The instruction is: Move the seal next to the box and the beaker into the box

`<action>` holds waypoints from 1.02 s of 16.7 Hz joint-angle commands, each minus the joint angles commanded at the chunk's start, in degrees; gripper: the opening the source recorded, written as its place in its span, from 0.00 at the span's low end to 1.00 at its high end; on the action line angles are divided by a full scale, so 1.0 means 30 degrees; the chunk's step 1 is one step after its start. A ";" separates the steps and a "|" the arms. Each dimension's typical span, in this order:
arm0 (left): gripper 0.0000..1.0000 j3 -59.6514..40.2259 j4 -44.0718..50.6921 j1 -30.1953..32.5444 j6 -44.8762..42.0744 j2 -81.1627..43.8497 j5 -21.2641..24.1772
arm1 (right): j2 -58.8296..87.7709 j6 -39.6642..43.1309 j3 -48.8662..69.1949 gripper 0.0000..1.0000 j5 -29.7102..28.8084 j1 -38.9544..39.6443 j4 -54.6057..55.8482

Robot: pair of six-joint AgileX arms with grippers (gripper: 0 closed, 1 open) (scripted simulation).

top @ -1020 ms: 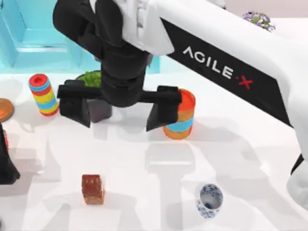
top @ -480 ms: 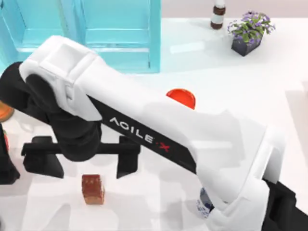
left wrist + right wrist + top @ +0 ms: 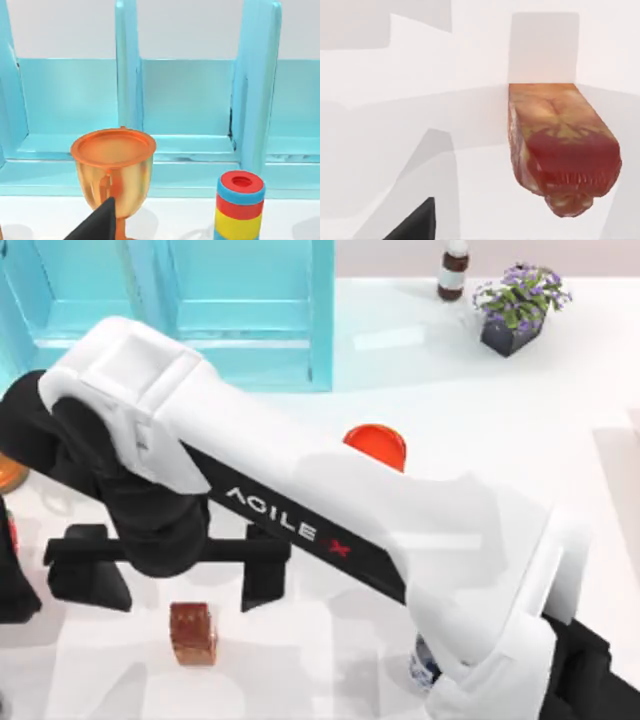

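The seal [image 3: 193,632], a small reddish-brown block with tan marks, stands on the white table near the front left. My right gripper [image 3: 175,588] hangs open just behind and above it, with its fingers spread wider than the block. The right wrist view has the seal [image 3: 561,150] close below and one dark fingertip [image 3: 413,225] at the edge. The beaker [image 3: 424,670], white with blue pattern, is mostly hidden under my right arm at the front. The light blue box [image 3: 170,300] stands at the back left. My left gripper [image 3: 12,585] is parked at the left edge.
An orange cylinder [image 3: 377,443] pokes out behind my right arm. A brown bottle [image 3: 455,270] and a flower pot [image 3: 515,310] stand at the back right. The left wrist view shows an orange goblet [image 3: 112,165] and a striped cylinder [image 3: 240,205] before the box compartments [image 3: 185,100].
My right arm has swung from the back of the table to the front left and come down over the seal, and has nearly stopped. Its gripper has stayed open.
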State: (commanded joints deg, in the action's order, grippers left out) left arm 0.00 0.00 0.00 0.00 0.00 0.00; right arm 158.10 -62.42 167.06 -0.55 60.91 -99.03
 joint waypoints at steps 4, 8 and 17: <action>1.00 0.0000 0.0000 0.0000 0.0000 0.0000 0.0000 | 0.2329 -0.0073 0.3003 1.00 -0.0050 0.0102 -0.0831; 1.00 0.0000 0.0000 0.0000 0.0000 0.0000 0.0000 | 0.5741 -0.0110 0.8090 1.00 -0.0098 0.0117 -0.2130; 1.00 0.0000 0.0000 0.0000 0.0000 0.0000 0.0000 | 0.8176 -0.0068 1.1142 1.00 -0.0138 0.0078 -0.2937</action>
State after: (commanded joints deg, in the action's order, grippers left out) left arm 0.00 0.00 0.00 0.00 0.00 0.00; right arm 182.63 -62.63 200.48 -0.96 61.14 -107.85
